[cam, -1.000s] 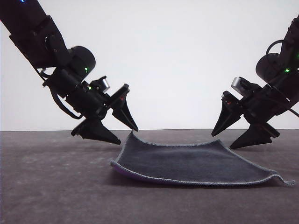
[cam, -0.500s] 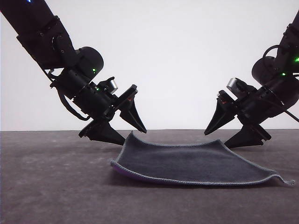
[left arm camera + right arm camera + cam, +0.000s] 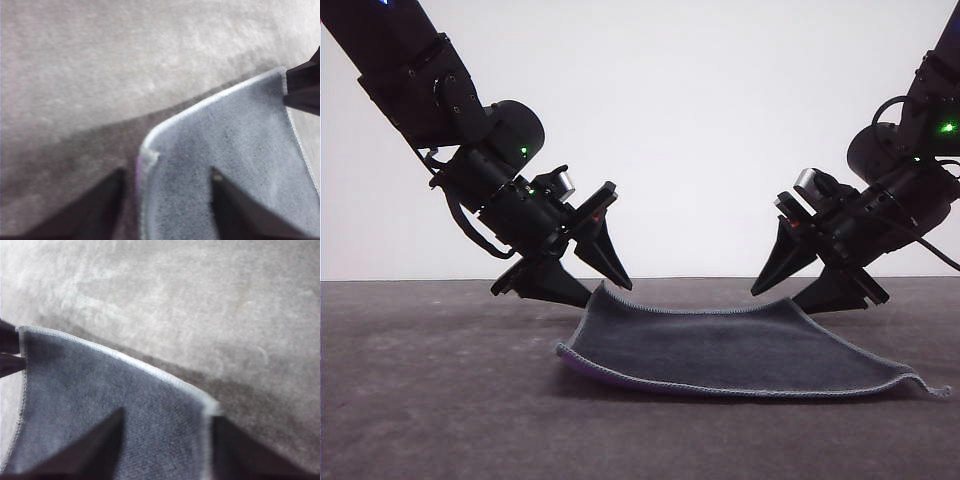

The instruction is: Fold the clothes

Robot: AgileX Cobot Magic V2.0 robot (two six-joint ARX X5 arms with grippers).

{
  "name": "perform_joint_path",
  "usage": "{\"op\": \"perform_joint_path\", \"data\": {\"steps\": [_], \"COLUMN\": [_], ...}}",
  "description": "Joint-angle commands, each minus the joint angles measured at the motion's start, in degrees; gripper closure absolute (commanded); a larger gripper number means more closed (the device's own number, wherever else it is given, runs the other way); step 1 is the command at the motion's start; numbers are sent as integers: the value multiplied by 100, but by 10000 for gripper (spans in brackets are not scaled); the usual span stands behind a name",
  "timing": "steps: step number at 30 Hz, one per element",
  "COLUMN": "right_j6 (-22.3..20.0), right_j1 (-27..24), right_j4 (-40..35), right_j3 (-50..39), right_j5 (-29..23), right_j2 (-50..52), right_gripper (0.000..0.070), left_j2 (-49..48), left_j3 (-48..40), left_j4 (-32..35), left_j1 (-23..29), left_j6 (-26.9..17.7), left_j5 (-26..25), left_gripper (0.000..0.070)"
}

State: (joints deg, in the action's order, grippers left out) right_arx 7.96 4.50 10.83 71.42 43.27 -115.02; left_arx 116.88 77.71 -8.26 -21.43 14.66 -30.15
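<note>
Both spread: right tool [image 3: 808, 293] moved nearer cloth [image 3: 720, 345]; left tool [image 3: 605, 291] barely shifted.

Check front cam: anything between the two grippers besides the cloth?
No. In the front view, the left gripper and right gripper flank only the cloth's raised far edge, dark grey face up. Nothing else lies there.

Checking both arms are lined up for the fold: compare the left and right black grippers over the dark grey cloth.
The left gripper straddles the cloth's raised far-left corner; the right gripper straddles the lower far-right corner. The left points down to the right, the right down to the left. Both are open and hold nothing.
</note>
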Motion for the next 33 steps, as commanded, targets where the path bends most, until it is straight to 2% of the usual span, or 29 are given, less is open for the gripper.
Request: {"op": "perform_joint_path", "data": {"steps": [1,2,4,6,12,15,21,25,30,33], "right_j6": [38,36,5,-10,-114,-122,-149,-366,-921,-1402], "right_j1": [10,8,8,8,-9,-52,-263,-406,-475,-475], "right_j4": [-69,-77,-87,-100,-98,-90,105,584,1469,2093], "right_j3": [70,70,70,70,70,70,70,70,70,70], "right_j5": [-64,-118,-191,-200,-276,-149,631,1218,1796,1888], "right_j2": [-157,-157,-157,-157,-157,-157,-142,-133,-133,-131], "right_gripper": [587,624,683,697,697,697,697,697,696,696], "left_j2": [133,133,133,133,133,133,89,38,35,35], "left_j3": [114,114,115,114,114,116,125,131,131,131], "left_j4": [59,65,56,55,51,17,-42,-279,-717,-1007], "left_j1": [-45,-49,-51,-50,-50,-33,122,207,241,241], "left_j6": [-10,-18,-50,-77,-278,-368,-396,-413,-569,-732], "left_j5": [16,67,175,241,319,266,-647,-1120,-1512,-1789], "left_gripper": [523,535,601,669,690,690,690,690,689,689]}}
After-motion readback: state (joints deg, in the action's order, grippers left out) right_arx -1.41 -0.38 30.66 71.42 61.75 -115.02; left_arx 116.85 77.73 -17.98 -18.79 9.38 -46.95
